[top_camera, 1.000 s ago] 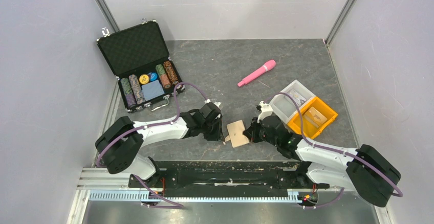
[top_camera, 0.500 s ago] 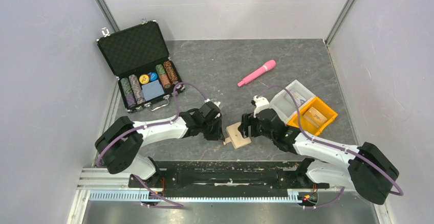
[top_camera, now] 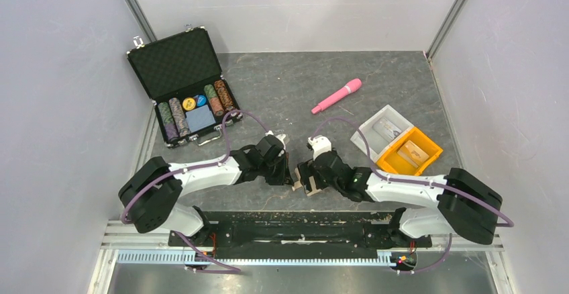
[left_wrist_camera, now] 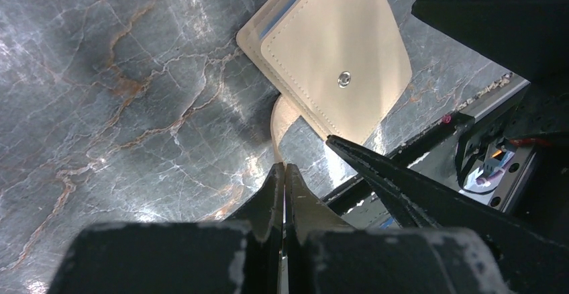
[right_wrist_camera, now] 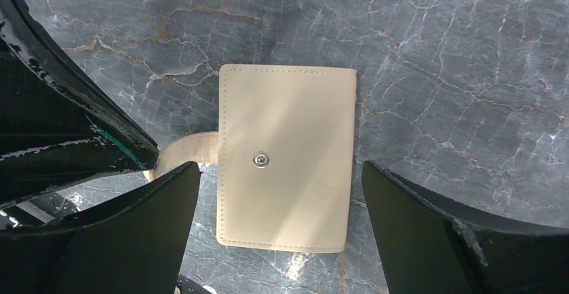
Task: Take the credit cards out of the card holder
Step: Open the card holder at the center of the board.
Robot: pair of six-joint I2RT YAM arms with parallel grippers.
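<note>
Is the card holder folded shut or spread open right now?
Folded: the card holder lies closed and flat, its snap tab unfastened.

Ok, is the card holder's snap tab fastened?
No, the right wrist view shows the stud on the card holder bare and the snap tab sticking out sideways.

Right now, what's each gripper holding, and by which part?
The left gripper pinches the card holder by its snap tab; right gripper open over it, holding nothing.

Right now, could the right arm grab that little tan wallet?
Probably yes. The right gripper hangs open right over the card holder, a finger on each side, nothing between. The left gripper only pinches its tab.
</note>
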